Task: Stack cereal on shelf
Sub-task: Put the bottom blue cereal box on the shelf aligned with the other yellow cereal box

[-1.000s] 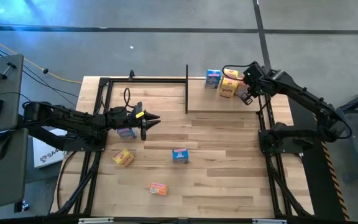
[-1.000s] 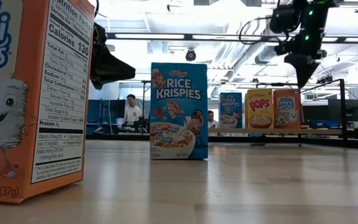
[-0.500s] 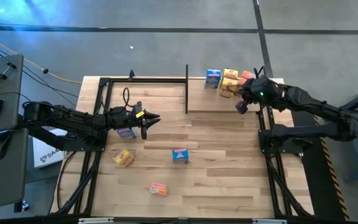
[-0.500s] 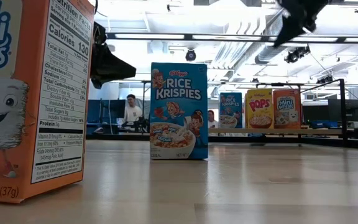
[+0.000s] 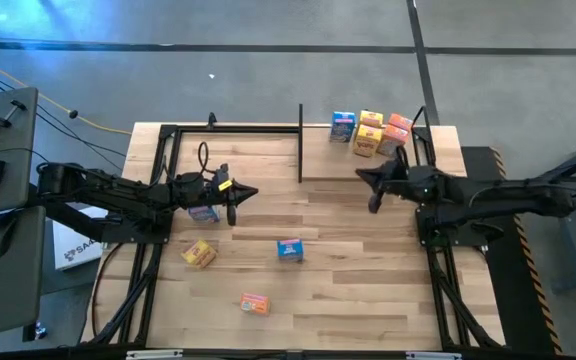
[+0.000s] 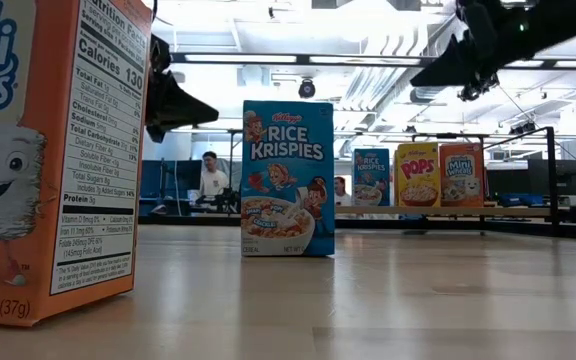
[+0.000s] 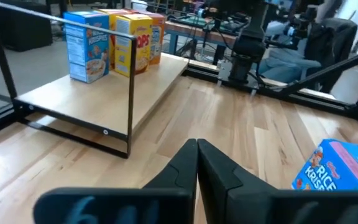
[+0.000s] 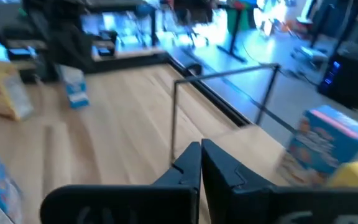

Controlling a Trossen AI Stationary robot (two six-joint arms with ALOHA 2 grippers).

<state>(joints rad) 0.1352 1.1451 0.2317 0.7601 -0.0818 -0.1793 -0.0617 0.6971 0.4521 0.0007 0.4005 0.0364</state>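
Note:
The shelf [image 5: 408, 165] is a small light-wood board with black posts at the table's far right. Five cereal boxes stand upright on it: one blue [image 5: 343, 126], two yellow [image 5: 368, 133] and two orange [image 5: 397, 128]; the low view shows them as blue [image 6: 371, 177], yellow [image 6: 417, 175] and orange [image 6: 460, 175]. On the tabletop are a blue box [image 5: 204, 212], a yellow box [image 5: 198, 253], another blue box [image 5: 288, 249] and an orange box [image 5: 255, 303]. My right gripper [image 5: 370, 188] hovers shut just off the shelf's near-left side. My left gripper [image 5: 240, 194] waits shut above the table's left part.
The shelf's black corner post [image 5: 300, 140] and rail stand right beside my right gripper. A black frame [image 5: 168, 135] runs along the table's far and left edges. Bare wood lies between the arms. People sit in the room beyond [image 6: 210, 175].
My right gripper has risen from above the orange boxes on the shelf. It has swung toward the table's left and near side and tipped from pointing down to roughly level. The orange boxes have stayed standing on the shelf.

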